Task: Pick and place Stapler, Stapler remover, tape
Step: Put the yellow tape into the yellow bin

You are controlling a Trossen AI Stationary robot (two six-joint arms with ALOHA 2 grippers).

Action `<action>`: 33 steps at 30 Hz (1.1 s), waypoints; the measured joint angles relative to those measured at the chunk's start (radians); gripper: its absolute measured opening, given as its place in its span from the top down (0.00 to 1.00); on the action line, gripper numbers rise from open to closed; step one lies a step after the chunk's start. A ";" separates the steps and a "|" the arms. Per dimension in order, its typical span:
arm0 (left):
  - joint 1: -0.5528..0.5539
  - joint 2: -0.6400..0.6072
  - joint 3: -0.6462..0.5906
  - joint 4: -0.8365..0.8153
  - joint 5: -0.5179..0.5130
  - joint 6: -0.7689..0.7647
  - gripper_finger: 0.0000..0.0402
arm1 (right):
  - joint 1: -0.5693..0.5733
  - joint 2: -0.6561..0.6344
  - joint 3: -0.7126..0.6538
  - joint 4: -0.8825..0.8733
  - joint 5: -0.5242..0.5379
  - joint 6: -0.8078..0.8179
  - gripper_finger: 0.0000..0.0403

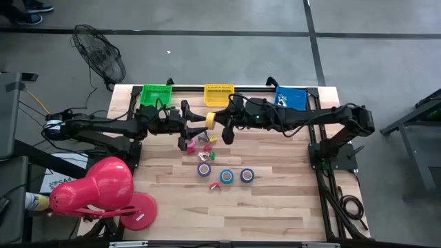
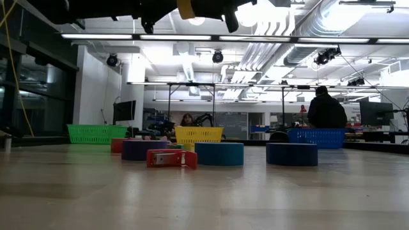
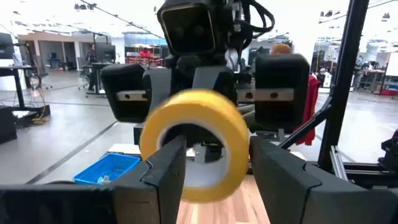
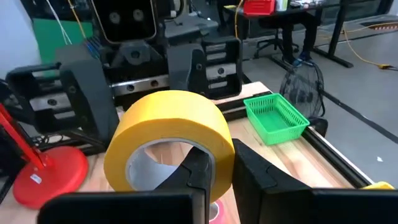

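The yellow tape roll (image 4: pixel 169 140) is held in the air above the surface (image 1: pixel 275 207), in front of the yellow basket (image 1: pixel 219 94). It looks light and stiff, with a smooth side. The right end effector (image 4: pixel 214 163) pinches its wall, one finger inside the core. Its hole axis lies about level. The left end effector (image 3: pixel 214 168) faces it, fingers apart and empty

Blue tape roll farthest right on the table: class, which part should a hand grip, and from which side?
Come from straight above. The blue tape roll lies flat, hole up, apart from the middle roll, so pinch its wall, one finger in the core and one outside, probably on its free right side.
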 joint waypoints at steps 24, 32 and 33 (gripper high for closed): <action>0.001 0.000 0.000 -0.009 0.012 0.033 0.91 | -0.032 0.008 0.000 0.038 0.001 0.075 0.93; 0.001 -0.001 0.000 -0.018 0.022 0.047 0.94 | -0.033 0.007 0.000 0.036 0.011 0.069 0.81; 0.000 -0.001 0.000 -0.018 0.022 0.047 0.94 | -0.033 0.007 0.000 0.032 0.016 0.069 0.77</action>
